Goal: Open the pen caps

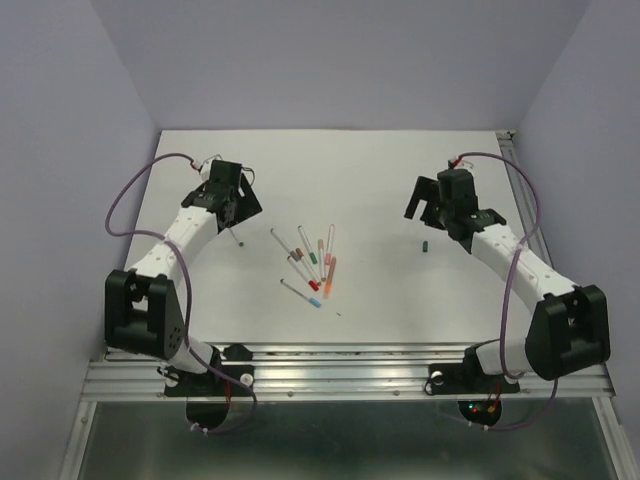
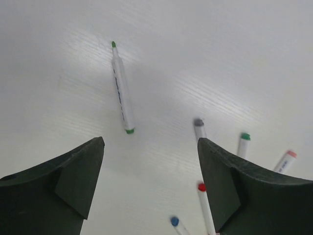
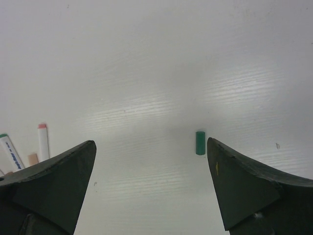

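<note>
A loose green pen cap point(image 3: 200, 142) lies on the white table point(image 1: 360, 180), just inside my right gripper's right finger; in the top view this green cap point(image 1: 424, 244) sits below the right gripper point(image 1: 428, 215). My right gripper point(image 3: 150, 142) is open and holds nothing. An uncapped green pen point(image 2: 122, 88) lies flat ahead of my left gripper point(image 2: 150, 142), which is open and empty. In the top view, the left gripper point(image 1: 238, 212) hovers over that pen point(image 1: 234, 237). Capped pens show red point(image 2: 201, 187), blue point(image 2: 174, 221) and green point(image 2: 245, 136) ends.
Several capped pens lie scattered in a cluster point(image 1: 310, 262) at the table's middle, between the two arms. A pink-ended pen point(image 3: 43, 139) from that cluster shows at the left of the right wrist view. Purple walls enclose the table on three sides.
</note>
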Robot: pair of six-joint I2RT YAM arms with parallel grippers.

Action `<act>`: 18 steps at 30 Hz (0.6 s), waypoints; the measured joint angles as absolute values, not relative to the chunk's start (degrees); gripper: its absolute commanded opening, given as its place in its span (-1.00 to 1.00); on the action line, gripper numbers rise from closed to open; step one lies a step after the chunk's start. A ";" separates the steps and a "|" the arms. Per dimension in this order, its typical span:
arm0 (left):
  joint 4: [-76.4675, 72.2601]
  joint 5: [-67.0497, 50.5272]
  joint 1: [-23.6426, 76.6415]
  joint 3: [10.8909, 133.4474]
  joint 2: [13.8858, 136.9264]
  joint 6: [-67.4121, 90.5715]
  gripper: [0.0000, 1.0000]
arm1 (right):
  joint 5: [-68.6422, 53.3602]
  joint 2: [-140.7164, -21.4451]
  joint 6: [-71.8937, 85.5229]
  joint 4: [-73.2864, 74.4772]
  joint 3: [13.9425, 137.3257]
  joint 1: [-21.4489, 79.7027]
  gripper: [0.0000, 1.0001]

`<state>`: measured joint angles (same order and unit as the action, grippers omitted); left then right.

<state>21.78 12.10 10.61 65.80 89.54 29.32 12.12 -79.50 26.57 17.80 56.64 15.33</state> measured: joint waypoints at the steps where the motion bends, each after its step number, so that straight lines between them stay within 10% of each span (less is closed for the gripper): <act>1: 23.16 12.16 12.14 64.66 85.97 30.96 0.79 | 12.19 -78.04 26.59 17.85 56.23 15.33 1.00; 18: 32.25 8.84 36.38 48.40 77.19 64.18 0.76 | 15.38 -68.58 27.44 22.06 50.24 15.33 1.00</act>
